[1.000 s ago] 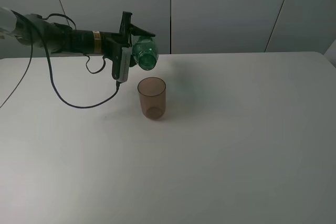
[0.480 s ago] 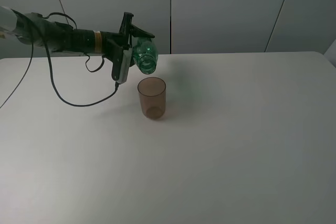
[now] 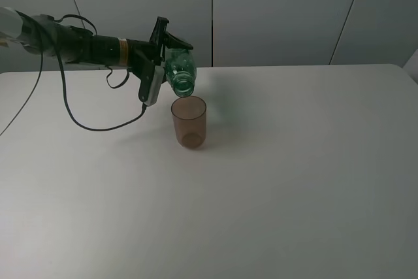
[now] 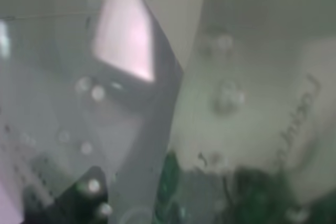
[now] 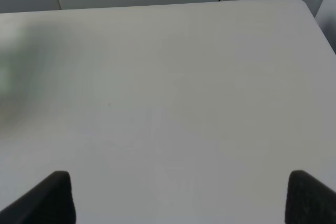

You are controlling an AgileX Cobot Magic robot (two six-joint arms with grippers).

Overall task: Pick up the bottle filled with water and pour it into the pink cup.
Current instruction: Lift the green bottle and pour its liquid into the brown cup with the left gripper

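Note:
The green translucent bottle (image 3: 179, 71) hangs in the air at the back left, tilted steeply with its open mouth pointing down just above the rim of the pink cup (image 3: 189, 122). My left gripper (image 3: 166, 63) is shut on the bottle's body, reaching in from the left. The cup stands upright on the white table (image 3: 294, 174). Up close in the left wrist view, the bottle (image 4: 236, 103) is a blur of wet plastic that fills the picture. My right gripper (image 5: 181, 198) shows only its two dark fingertips, wide apart and open over bare table, with nothing between them.
A black cable (image 3: 85, 122) droops from the left arm down to the tabletop, left of the cup. Grey wall panels (image 3: 274, 11) run behind the table's far edge.
The left gripper has rotated the bottle further. Its mouth has swung from pointing toward the camera to pointing down over the cup. The cup has not moved.

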